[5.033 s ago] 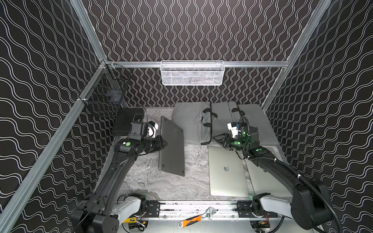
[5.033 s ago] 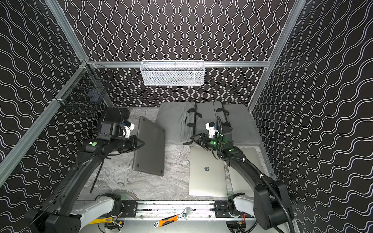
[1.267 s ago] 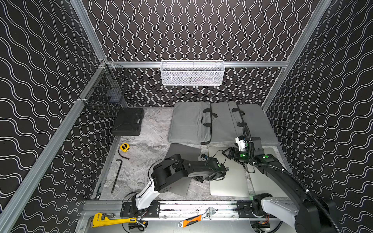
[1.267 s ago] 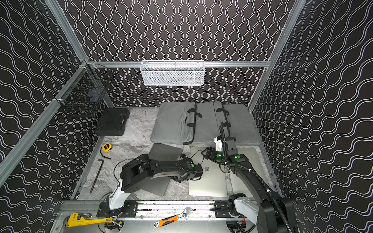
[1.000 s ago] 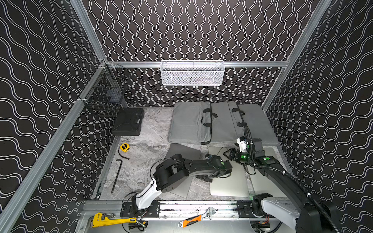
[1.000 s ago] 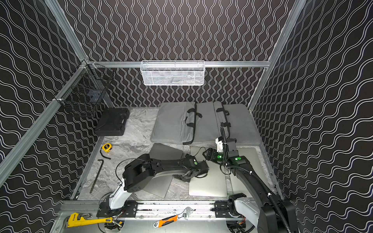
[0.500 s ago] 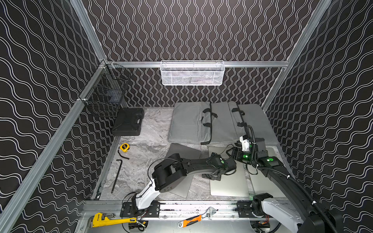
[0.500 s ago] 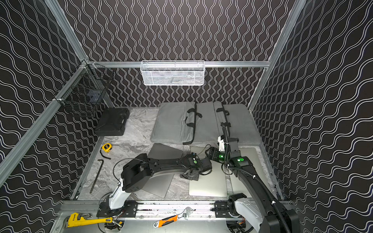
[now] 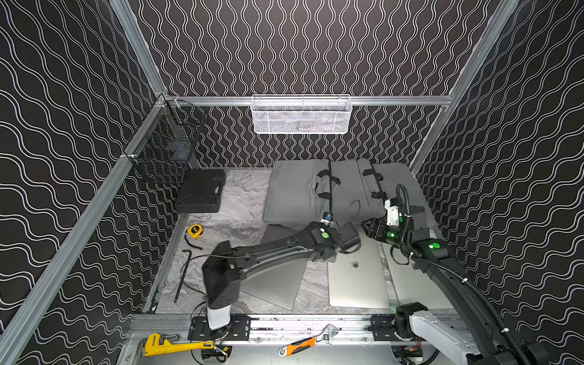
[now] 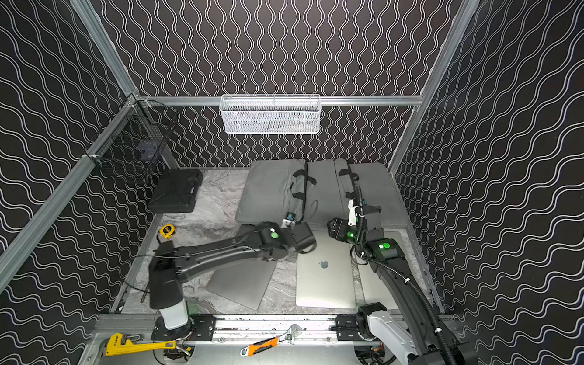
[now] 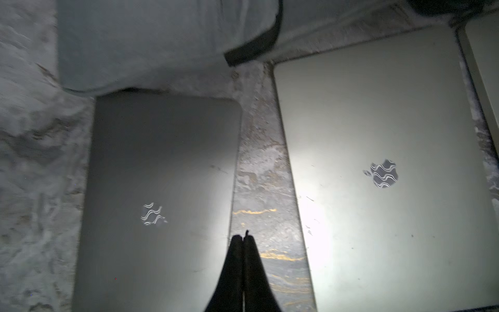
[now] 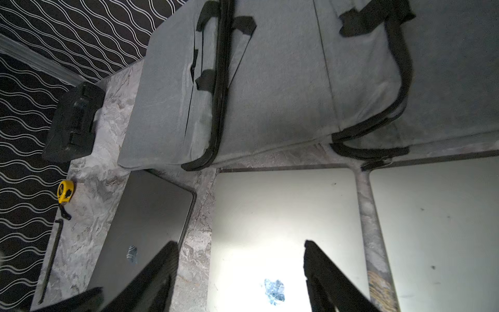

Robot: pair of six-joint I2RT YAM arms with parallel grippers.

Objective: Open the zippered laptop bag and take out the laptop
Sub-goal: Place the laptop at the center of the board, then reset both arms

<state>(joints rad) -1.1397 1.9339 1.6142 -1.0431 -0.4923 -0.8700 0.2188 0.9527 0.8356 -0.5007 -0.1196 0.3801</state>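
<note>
The marbled grey table (image 9: 240, 202) carries a row of grey laptop bags (image 9: 350, 189) across its far edge, upper right of centre in both top views. Three closed laptops lie flat side by side below the bags: a dark grey laptop (image 9: 275, 281), its far corner tucked under the leftmost bag, a silver laptop (image 9: 357, 284), and a second silver laptop (image 9: 407, 284) at the right edge. Toward the left lie a black case (image 9: 200, 191), a yellow tape measure (image 9: 194, 231) and a black hex key (image 9: 181, 275).
</note>
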